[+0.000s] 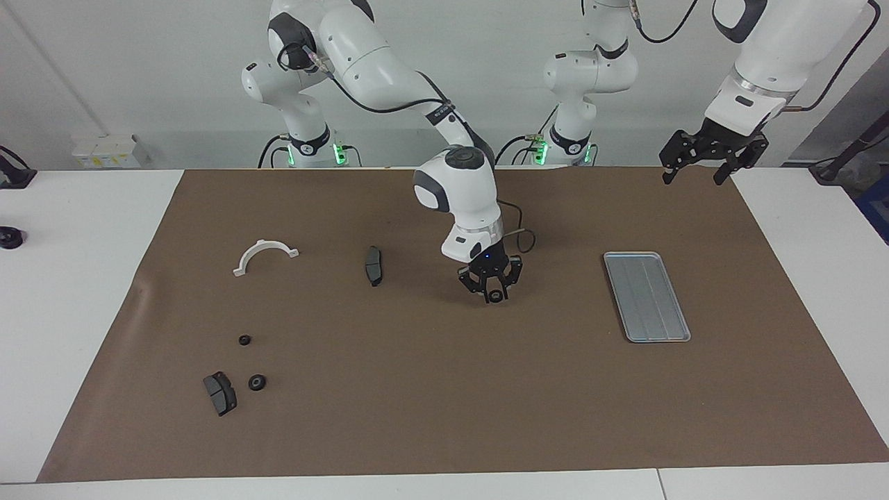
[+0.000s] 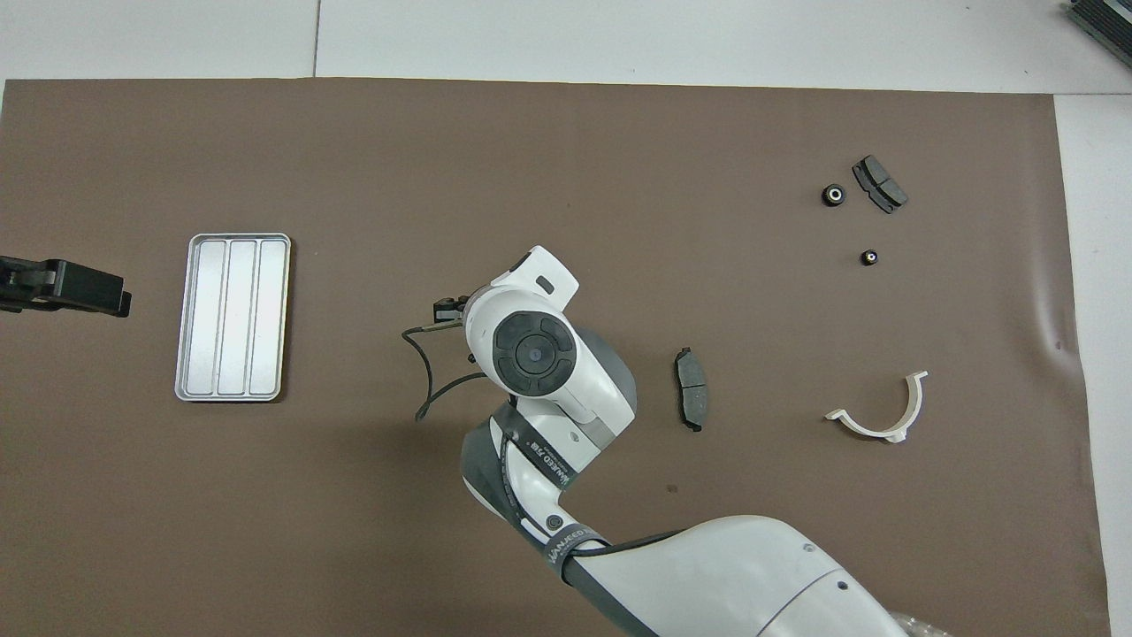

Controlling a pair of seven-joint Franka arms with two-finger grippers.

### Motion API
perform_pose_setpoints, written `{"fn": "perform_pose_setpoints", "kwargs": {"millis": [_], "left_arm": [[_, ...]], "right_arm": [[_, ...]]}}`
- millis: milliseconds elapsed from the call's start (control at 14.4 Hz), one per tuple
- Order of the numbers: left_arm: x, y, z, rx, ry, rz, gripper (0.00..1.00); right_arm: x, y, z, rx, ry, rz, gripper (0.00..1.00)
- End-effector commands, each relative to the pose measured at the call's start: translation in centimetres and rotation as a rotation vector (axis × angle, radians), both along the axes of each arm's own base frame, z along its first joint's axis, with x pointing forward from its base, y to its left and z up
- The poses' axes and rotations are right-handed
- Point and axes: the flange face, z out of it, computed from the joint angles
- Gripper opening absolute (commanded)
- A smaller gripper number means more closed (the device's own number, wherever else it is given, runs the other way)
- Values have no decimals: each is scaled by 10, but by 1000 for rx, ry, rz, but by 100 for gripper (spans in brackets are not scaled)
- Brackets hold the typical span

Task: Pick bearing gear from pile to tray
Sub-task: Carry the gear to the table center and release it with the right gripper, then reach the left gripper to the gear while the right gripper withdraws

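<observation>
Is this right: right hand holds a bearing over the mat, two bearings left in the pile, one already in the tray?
Two things are off: the tray holds nothing, as the overhead view shows. And the right hand holds no bearing: it is opening over one on the mat. The rest stands: two bearings remain in the pile.

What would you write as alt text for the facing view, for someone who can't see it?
The right gripper opens over a small black bearing gear on the brown mat, between a dark pad and the empty silver tray. Two more gears lie toward the right arm's end; the left gripper waits, open.
</observation>
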Motion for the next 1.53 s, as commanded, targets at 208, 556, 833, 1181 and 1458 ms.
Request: {"fn": "perform_pose_setpoints", "kwargs": {"millis": [208, 556, 833, 1181, 1458], "left_arm": [[-9, 2, 2, -6, -11, -1, 100], [-8, 2, 2, -6, -20, 2, 100], [-4, 15, 3, -7, -49, 24, 100], [-1, -35, 0, -24, -56, -24, 100], [-6, -123, -49, -61, -80, 69, 100]], "right_arm": [[15, -22, 5, -37, 64, -57, 100], [71, -110, 1, -90, 64, -111, 100], [123, -227, 13, -147, 45, -80, 100], [157, -352, 19, -207, 40, -27, 99], [164, -413, 13, -249, 35, 36, 95]]}}
